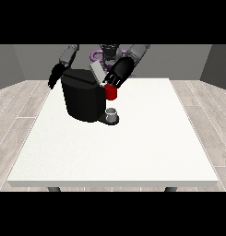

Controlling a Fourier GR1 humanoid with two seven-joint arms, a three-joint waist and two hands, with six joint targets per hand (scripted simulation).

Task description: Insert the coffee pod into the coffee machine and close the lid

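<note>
A: Progress report, please. How far along does this look?

B: Late, I'd judge. The hand at the view's right [118, 73] sits at the top of the coffee machine [82, 99], right against the grey lid [98, 72], which is still tilted up at about one o'clock from the machine's body. So the lid is not closed.

A: And the coffee pod?

B: I can't place it for certain. There's a red thing at the machine [110, 92], just under that hand, and a small grey thing [112, 113] on the machine's base plate at about five o'clock from the body. Whether the grey thing is the pod or a cup, I can't tell.

A: Is that hand holding anything?

B: Its fingers appear curled by the lid's edge, but whether they grip it or only touch it, I can't tell.

A: The other one?

B: The hand at the view's left [55, 76] hangs off the bench [133, 152] at ten o'clock from the machine, fingers straight and relaxed, carrying nothing.

A: So what's left?

B: Closing the lid, at the least.
</note>
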